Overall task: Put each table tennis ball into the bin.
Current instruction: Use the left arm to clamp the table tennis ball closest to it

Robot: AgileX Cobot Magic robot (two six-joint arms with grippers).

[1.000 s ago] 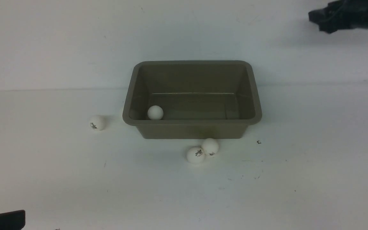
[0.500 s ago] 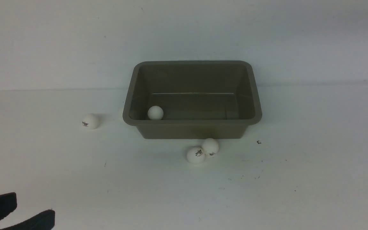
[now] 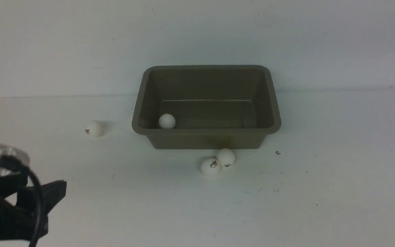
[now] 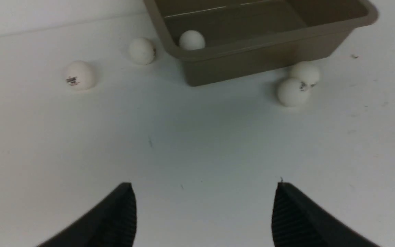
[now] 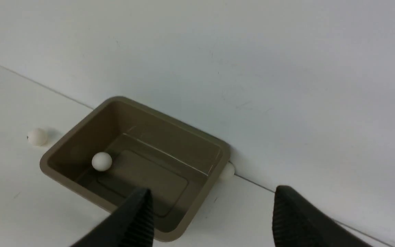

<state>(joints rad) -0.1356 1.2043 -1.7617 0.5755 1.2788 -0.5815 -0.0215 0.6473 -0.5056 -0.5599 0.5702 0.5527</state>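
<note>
A white table (image 3: 321, 192) meets a white wall (image 3: 197, 34). The taupe bin (image 3: 206, 131) stands upright in the middle, its long side facing me. One table tennis ball, the inside ball (image 3: 167, 121), lies on the bin's floor in the near left corner.

The other balls I can see are on the table. Just in front of the bin's near wall, two white balls touch each other: the nearer ball (image 3: 210, 166), with its logo showing, and the farther ball (image 3: 226, 157), close to the wall. Well off to the bin's left sits the left ball (image 3: 94, 129), alone, with its logo turned outward. My left wrist camera also shows a corner ball (image 4: 142, 50) just beside the bin's left end. My right wrist camera shows a tucked ball (image 5: 226, 171), partly hidden behind the bin's far right corner by the wall.

My left gripper (image 4: 204, 187) hangs over bare table, well short of the bin. Its jaws are spread wide with nothing between them. My right gripper (image 5: 213, 188) looks down on the bin from above. Its jaws are also apart and hold nothing.
</note>
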